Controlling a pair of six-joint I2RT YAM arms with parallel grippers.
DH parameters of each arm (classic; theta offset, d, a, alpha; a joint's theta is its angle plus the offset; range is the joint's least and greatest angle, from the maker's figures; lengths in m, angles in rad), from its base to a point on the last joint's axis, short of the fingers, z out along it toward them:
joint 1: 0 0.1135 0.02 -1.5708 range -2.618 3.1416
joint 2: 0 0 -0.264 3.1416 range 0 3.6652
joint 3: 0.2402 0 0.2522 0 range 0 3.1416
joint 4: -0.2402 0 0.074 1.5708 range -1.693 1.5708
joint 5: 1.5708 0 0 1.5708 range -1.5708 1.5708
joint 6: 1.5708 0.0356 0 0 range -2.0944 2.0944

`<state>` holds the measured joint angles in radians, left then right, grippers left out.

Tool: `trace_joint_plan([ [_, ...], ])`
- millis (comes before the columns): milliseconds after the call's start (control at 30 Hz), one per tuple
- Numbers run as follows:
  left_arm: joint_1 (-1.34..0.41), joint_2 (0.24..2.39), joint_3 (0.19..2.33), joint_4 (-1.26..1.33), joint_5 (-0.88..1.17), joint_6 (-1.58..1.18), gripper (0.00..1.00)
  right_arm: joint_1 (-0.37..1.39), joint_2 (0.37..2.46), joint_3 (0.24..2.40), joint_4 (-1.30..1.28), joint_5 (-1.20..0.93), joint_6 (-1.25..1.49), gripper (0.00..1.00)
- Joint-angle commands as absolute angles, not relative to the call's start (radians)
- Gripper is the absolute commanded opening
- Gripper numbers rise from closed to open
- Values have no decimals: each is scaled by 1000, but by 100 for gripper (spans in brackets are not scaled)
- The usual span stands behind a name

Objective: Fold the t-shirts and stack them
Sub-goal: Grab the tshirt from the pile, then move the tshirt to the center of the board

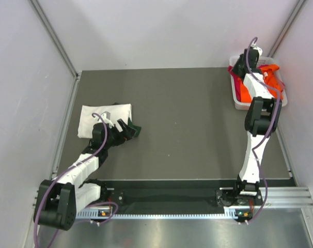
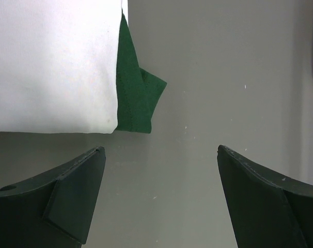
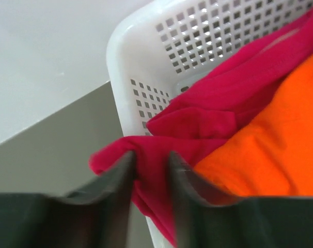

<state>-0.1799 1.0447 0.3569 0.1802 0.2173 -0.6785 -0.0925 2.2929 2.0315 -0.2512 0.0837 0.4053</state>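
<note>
A folded cream-white t-shirt [image 1: 105,120] lies at the left of the table on a dark green one [image 1: 134,129] whose edge sticks out. My left gripper [image 1: 126,129] is open and empty just to the right of them. In the left wrist view the white shirt [image 2: 53,62] and green edge [image 2: 136,93] lie ahead of the open gripper [image 2: 161,150]. My right gripper [image 3: 151,155] is closing on a fold of the crimson t-shirt [image 3: 198,124] that drapes over the basket's corner. An orange t-shirt [image 3: 270,134] lies beside it.
The white lattice basket [image 1: 240,106] stands at the far right corner, against the right wall, and holds the orange shirt [image 1: 272,77]; its rim also shows in the right wrist view [image 3: 146,46]. Metal rails run along the table's left edge [image 1: 66,124].
</note>
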Motion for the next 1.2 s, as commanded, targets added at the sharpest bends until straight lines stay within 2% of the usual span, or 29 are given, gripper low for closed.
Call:
trace_joint_plan([
  [0, -187, 1039, 357, 242, 233, -664, 93, -77, 2290, 2077, -203, 34, 387, 23],
  [33, -189, 1032, 353, 242, 233, -664, 93, -72, 2277, 2075, -201, 37, 385, 16],
  [67, -189, 1023, 351, 242, 229, -664, 93, -71, 2270, 2074, -201, 41, 385, 1],
  [100, -192, 1019, 350, 245, 227, -664, 93, -68, 2261, 2069, -202, 55, 387, 0],
  [533, -201, 1012, 353, 238, 224, -660, 93, -43, 1939, 2002, -199, 178, 379, 0],
  [833, -206, 1015, 354, 238, 215, -653, 92, -34, 1778, 2109, -238, -124, 459, 0],
  [967, -212, 1009, 357, 232, 209, -643, 92, -8, 1655, 2027, -158, -299, 479, 0],
  [1167, -224, 1002, 360, 229, 206, -643, 92, 123, 1456, 1797, -178, -394, 413, 0],
])
